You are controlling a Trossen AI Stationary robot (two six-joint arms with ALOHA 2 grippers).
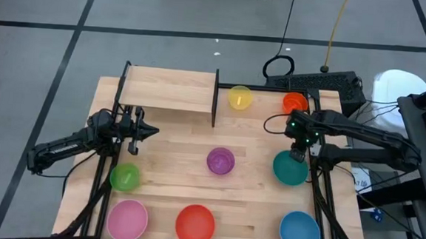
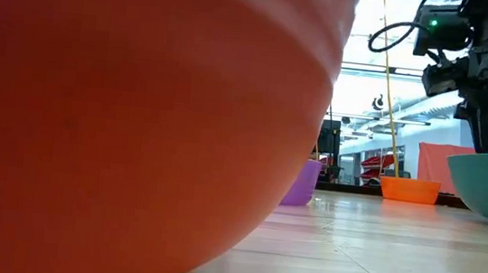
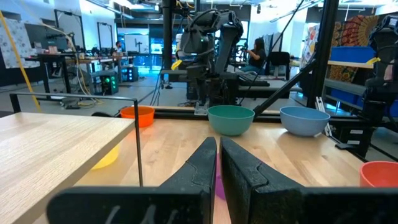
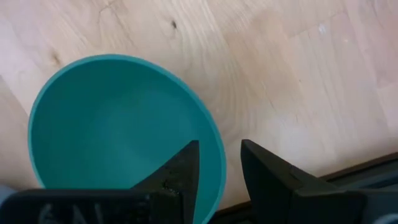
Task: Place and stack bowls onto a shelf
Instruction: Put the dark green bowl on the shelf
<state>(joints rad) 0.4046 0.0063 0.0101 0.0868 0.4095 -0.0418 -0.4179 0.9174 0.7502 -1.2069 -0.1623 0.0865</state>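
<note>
Astride the teal bowl's [image 4: 118, 130] rim, the right tool [image 4: 219, 163] stands parted, seemingly not yet clamped.

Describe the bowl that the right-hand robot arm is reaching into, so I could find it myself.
On the wooden table, look along its right side, between the small orange bowl and the blue bowl. The teal bowl sits there, its rim between the right gripper fingers; it is the only teal one.

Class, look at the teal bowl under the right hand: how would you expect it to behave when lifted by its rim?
The teal bowl looks thin-walled, so probably light and slightly flexible. Its smooth rim, straddled by the right hand, may slip. Gripped on one side only, it would likely tilt.
</note>
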